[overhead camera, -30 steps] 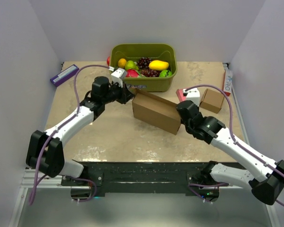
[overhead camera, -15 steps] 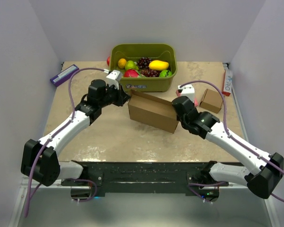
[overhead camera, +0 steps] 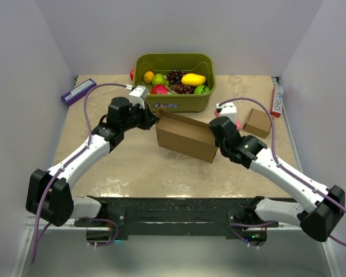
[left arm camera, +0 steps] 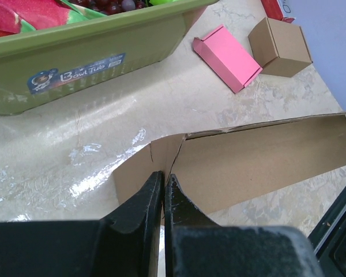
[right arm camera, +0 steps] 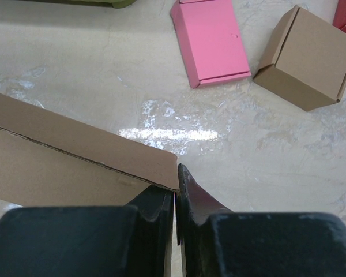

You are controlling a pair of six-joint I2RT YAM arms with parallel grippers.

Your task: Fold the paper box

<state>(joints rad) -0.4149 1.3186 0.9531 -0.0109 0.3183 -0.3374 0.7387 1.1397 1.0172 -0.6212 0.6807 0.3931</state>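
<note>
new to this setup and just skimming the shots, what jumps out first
A large brown corrugated-cardboard box stands partly folded mid-table, pinched at its ends by the left arm's fingers and the right arm's fingers. Behind it, at the far edge, sits an olive-green plastic tub of bright fruit. To the right lie a pink flat block and a small brown cardboard box.

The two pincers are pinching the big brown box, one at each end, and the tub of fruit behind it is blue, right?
Not blue: the fruit tub is green, as the top view shows. The rest stands: the left pincer and right pincer each pinch one end of the paper box.
</note>
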